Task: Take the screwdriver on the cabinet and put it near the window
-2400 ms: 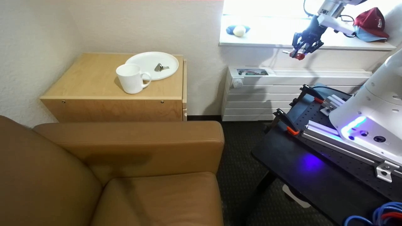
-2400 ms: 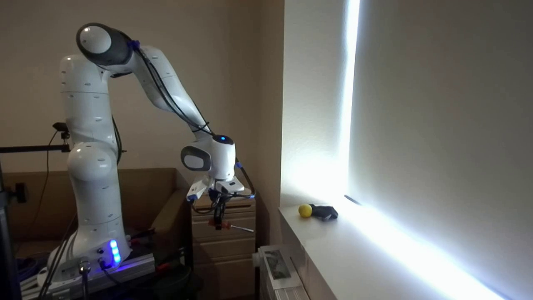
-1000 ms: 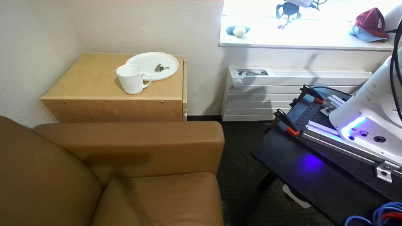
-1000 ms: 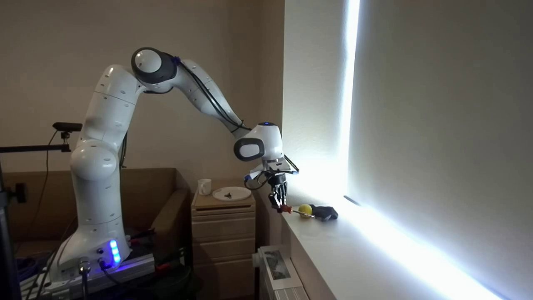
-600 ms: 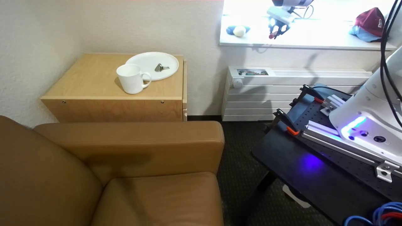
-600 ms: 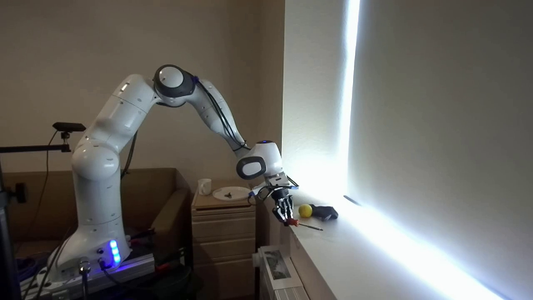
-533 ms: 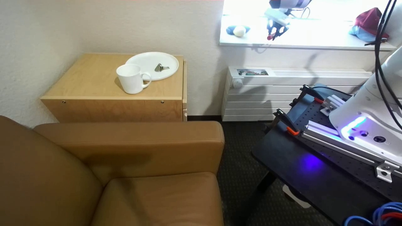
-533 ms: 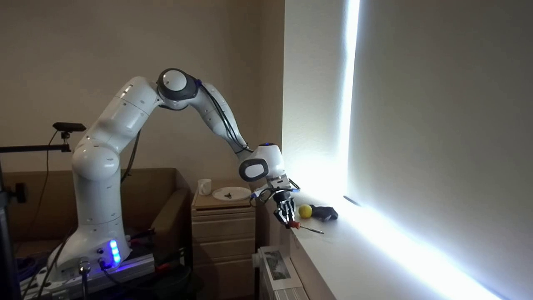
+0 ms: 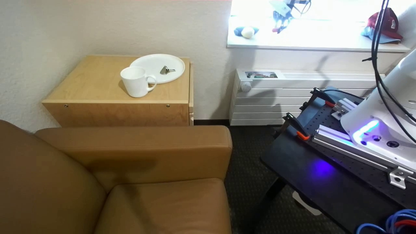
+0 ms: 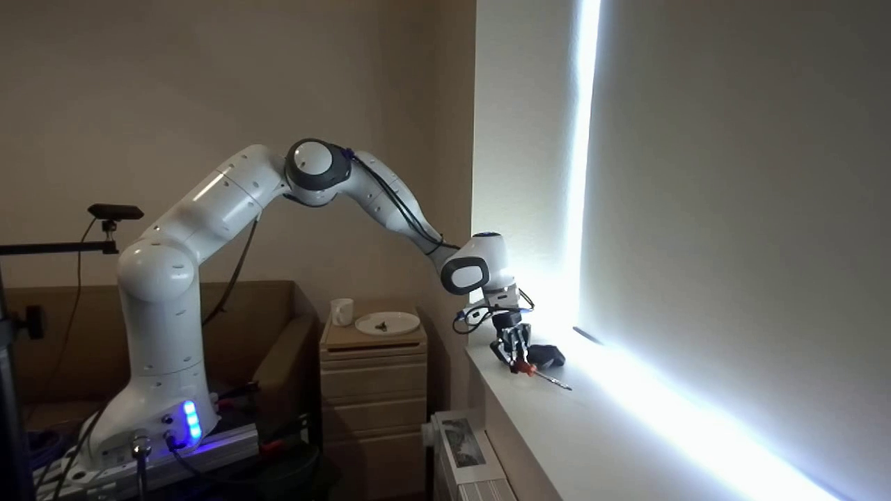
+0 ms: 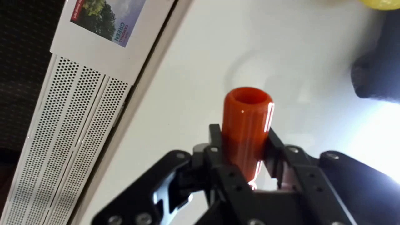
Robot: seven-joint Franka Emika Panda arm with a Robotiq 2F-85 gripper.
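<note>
Tool (image 11: 244,139) lower center, clamped on orange-red screwdriver (image 11: 245,125) handle, butt end up-frame. White perforated radiator (image 11: 61,125) along left, printed card (image 11: 109,18) on it, upper left. Yellow ball (image 11: 382,3) cut off top right; dark object (image 11: 379,68) below it, right edge.

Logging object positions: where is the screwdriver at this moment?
In the wrist view the screwdriver is just right of centre, held in the gripper over the white window sill, left of the dark object and yellow ball.
</note>
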